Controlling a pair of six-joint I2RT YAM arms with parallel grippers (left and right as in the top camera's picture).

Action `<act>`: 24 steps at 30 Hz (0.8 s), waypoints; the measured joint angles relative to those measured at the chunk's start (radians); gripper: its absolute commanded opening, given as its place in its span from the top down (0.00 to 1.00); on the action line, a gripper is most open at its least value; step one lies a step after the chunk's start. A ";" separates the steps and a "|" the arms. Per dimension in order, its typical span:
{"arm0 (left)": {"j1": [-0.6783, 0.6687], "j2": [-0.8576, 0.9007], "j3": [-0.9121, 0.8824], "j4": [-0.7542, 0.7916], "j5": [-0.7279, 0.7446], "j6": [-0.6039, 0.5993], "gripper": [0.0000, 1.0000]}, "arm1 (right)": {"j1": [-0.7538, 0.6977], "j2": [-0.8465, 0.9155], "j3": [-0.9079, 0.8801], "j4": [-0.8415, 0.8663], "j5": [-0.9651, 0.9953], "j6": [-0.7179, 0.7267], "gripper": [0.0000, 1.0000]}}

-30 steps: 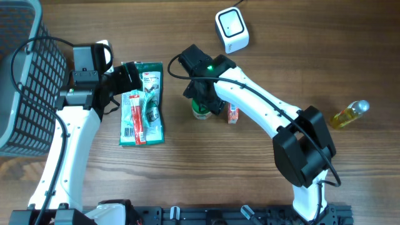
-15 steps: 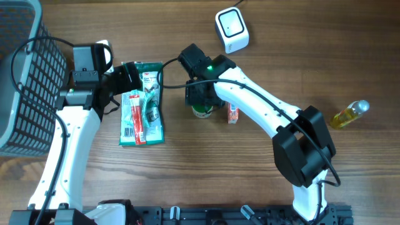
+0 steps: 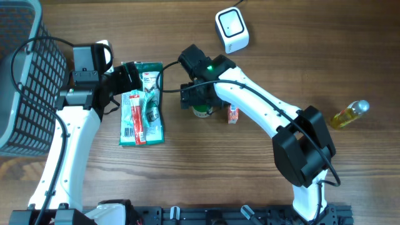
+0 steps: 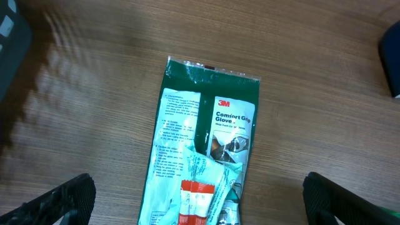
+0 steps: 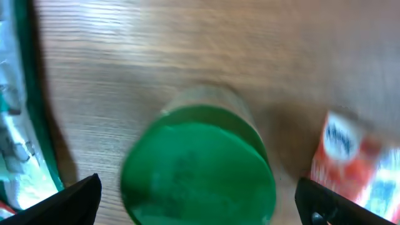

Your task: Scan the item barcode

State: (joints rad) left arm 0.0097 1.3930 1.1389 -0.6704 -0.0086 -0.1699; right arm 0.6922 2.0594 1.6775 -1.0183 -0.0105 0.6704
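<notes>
When the overhead view is checked, the green-lidded jar (image 3: pixel 201 111) is mostly covered by the right gripper (image 3: pixel 195 99), so only a sliver of it can be made out on the wooden surface (image 3: pixel 187 181). On the right wrist camera though, the round green lid is seen full on, facing up. The gripper's fingers (image 5: pixel 69 200) are spread wide to either side with a gap left on both sides, so nothing is gripped. A red carton (image 5: pixel 350 156) is caught just beside the jar on that view too.

The white scanner (image 3: pixel 232 29) is only shown from overhead, up near the far edge and well apart from the jar.

The left gripper (image 4: pixel 200 200) is also held wide open with nothing in it, above a green glove packet (image 4: pixel 206 125). The print on the packet can only be read from the left wrist view. A red-and-white pack (image 3: pixel 134 115) is laid on top of that packet. A dark basket (image 3: pixel 25 75) is picked up overhead and on the left wrist view, and a yellow bottle (image 3: pixel 350 114) overhead only.
</notes>
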 measured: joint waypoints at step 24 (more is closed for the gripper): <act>0.000 0.000 0.000 0.000 0.000 0.000 0.00 | 0.006 0.002 0.000 0.036 -0.014 -0.407 0.01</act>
State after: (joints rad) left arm 0.0097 1.3930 1.1389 -0.6704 -0.0086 -0.1699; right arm 0.6979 2.0609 1.6772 -0.9821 -0.0250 0.2638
